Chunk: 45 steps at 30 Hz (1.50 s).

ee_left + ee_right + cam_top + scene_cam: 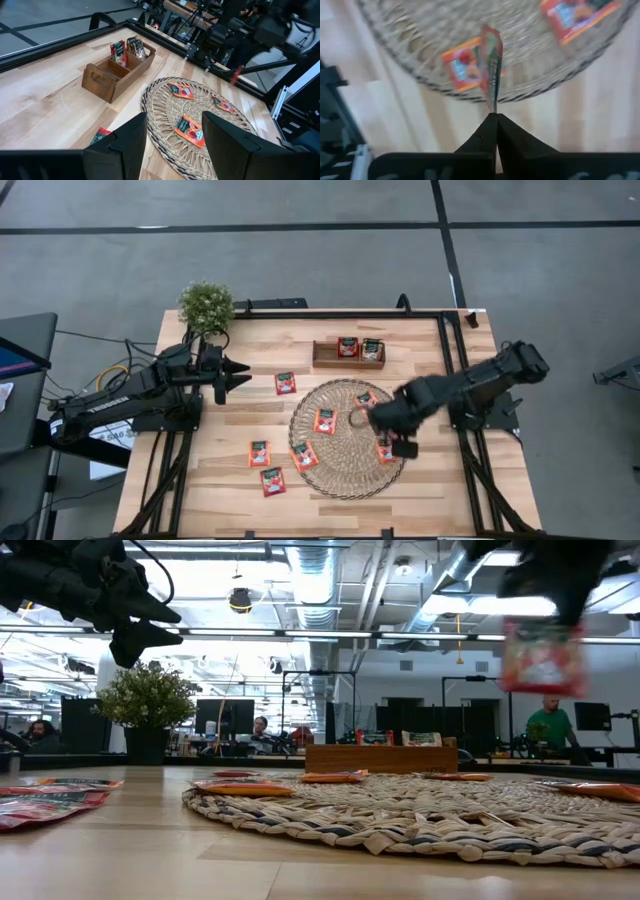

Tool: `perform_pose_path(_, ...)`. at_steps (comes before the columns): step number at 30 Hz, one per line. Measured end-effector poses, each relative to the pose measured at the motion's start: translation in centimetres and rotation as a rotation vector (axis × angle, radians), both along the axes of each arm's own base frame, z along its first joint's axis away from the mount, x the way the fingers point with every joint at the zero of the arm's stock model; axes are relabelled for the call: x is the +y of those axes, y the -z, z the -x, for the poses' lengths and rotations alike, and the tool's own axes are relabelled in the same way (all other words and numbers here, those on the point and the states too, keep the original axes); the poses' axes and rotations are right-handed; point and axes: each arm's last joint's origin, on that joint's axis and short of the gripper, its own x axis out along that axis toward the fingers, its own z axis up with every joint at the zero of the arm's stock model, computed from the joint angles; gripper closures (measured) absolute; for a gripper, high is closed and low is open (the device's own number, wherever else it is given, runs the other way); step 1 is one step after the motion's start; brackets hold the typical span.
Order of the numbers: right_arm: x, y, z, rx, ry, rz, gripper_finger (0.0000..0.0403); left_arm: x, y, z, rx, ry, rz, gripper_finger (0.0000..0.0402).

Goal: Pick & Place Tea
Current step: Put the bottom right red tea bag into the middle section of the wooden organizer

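Small red-orange tea sachets lie flat on the round woven mat (345, 438), among them one at its left (325, 420) and one at its far side (366, 397). Others lie on the wood to the left (285, 383) (259, 452). Two sachets stand in the small wooden tray (348, 355). My right gripper (402, 426) hovers over the mat, shut on one sachet (542, 658). My left gripper (232, 372) waits open above the table's left part, with nothing between its fingers (127, 145). My right gripper pinches the sachet by its upper edge (492, 107) between its two shut fingers, which point down from above. The sachet hangs below the fingertips, seen edge-on in the right wrist view, and is lifted well clear of the mat.
A potted plant (206, 304) stands at the table's far left corner. A black frame (445, 360) runs along the table's edges. Bare wood lies between the mat and the tray and along the near edge.
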Motion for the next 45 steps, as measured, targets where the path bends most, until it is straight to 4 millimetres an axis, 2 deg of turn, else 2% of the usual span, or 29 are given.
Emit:
perform_pose_path(6, -5.4, -0.5, -1.2, -0.036, -0.035, 0.052, 0.0403, 0.0, 0.0, 0.0, -0.003, -0.003, 0.015, 0.022)
perform_pose_path(12, -10.4, -1.1, -1.5, -0.062, -0.046, 0.102, 0.0403, 0.0, 0.0, 0.0, -0.008, -0.008, 0.04, 0.022)
perform_pose_path(19, -14.9, -2.1, -1.1, -0.086, -0.061, 0.169, 0.0403, 0.0, 0.0, 0.0, -0.01, -0.011, 0.056, 0.022)
perform_pose_path(28, -18.7, -3.6, -1.3, -0.187, -0.061, 0.257, 0.0403, 0.0, 0.0, 0.0, -0.014, -0.015, 0.073, 0.022)
perform_pose_path(31, -19.8, -3.4, -2.3, -0.158, -0.08, 0.275, 0.0403, 0.0, 0.0, 0.0, -0.015, -0.022, 0.084, 0.022)
perform_pose_path(34, -20.8, -3.3, -4.1, -0.156, -0.132, 0.294, 0.0403, 0.0, 0.1, -0.1, -0.011, -0.023, 0.088, 0.022)
perform_pose_path(38, -22.3, -2.5, -6.6, -0.124, -0.195, 0.294, 0.0403, 0.1, 0.2, -0.2, 0.002, -0.027, 0.096, 0.022)
perform_pose_path(45, -24.3, -0.7, -9.2, -0.037, -0.27, 0.255, 0.0403, 0.2, 0.4, -0.5, 0.027, -0.028, 0.107, 0.022)
